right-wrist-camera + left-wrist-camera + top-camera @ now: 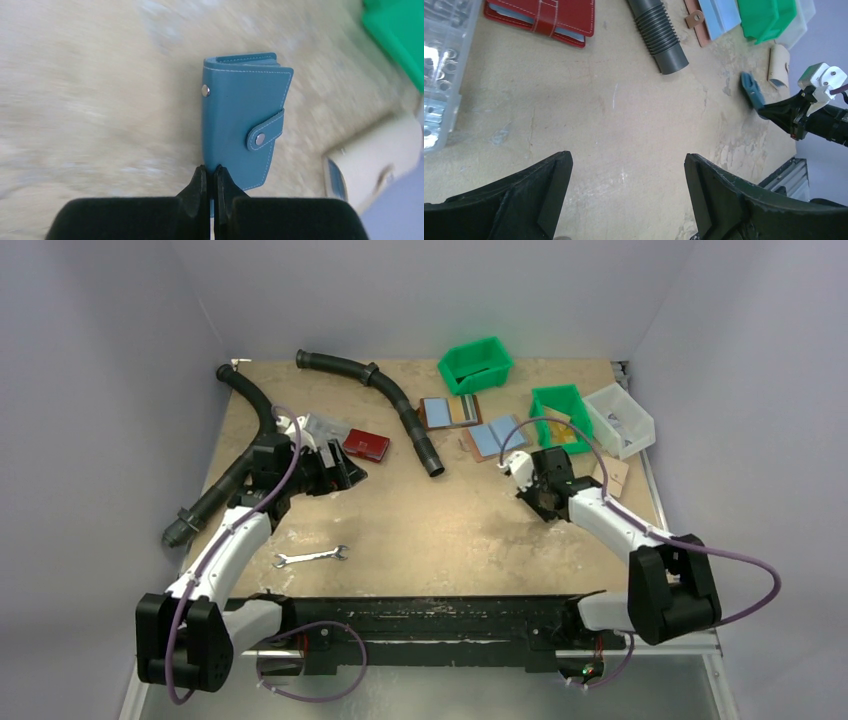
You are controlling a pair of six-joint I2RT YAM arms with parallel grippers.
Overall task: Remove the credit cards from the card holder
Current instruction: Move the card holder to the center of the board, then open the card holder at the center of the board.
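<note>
Pinching card holder (pixel 241 117) near edge, R end effector (pixel 210 174); rest past tips.

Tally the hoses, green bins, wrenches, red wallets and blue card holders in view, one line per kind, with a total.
Hoses: 2, the left hose and the centre hose
Green bins: 2, the back bin and the right bin
Wrench: 1
Red wallet: 1
Blue card holder: 1
Total: 7
</note>
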